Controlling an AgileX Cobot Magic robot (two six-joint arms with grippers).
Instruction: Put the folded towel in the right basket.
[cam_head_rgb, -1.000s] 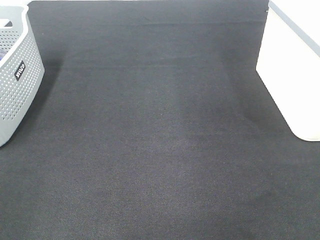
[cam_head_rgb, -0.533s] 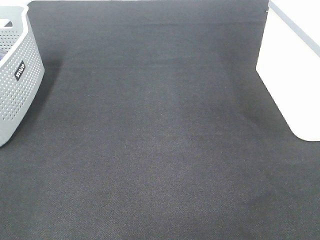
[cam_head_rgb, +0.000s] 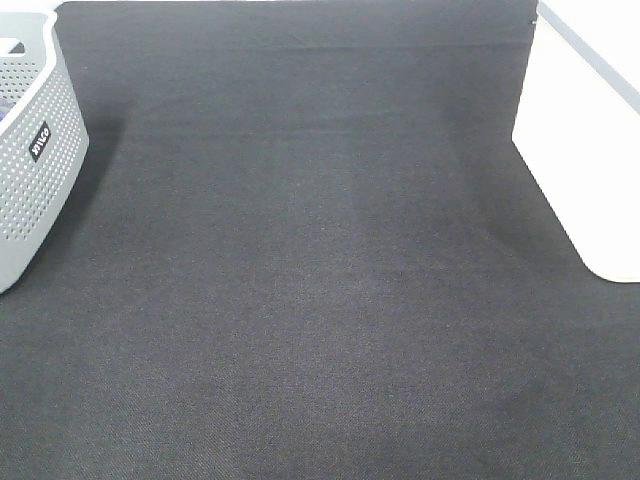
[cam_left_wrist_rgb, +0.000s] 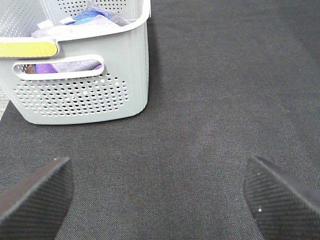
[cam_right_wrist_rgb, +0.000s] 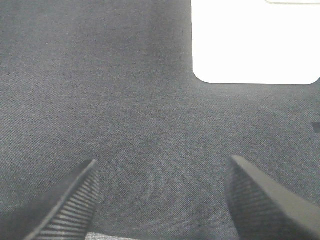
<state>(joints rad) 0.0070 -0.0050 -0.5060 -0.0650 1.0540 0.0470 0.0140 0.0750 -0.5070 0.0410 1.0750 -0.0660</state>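
Far left of the overhead frame: grey perforated basket with mixed cloths inside. Dark mat fills the middle, the right basket sits at the far right edge. Folded towel isn't visible in any view. Left gripper and right gripper both spread wide, holding nothing.

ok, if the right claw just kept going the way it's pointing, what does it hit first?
Probably the right basket. The right claw is open and empty, with only bare dark mat ahead, then the basket's white wall, slightly off to one side of its centre line. Depth is unclear; if angled downward, it would meet the mat first.
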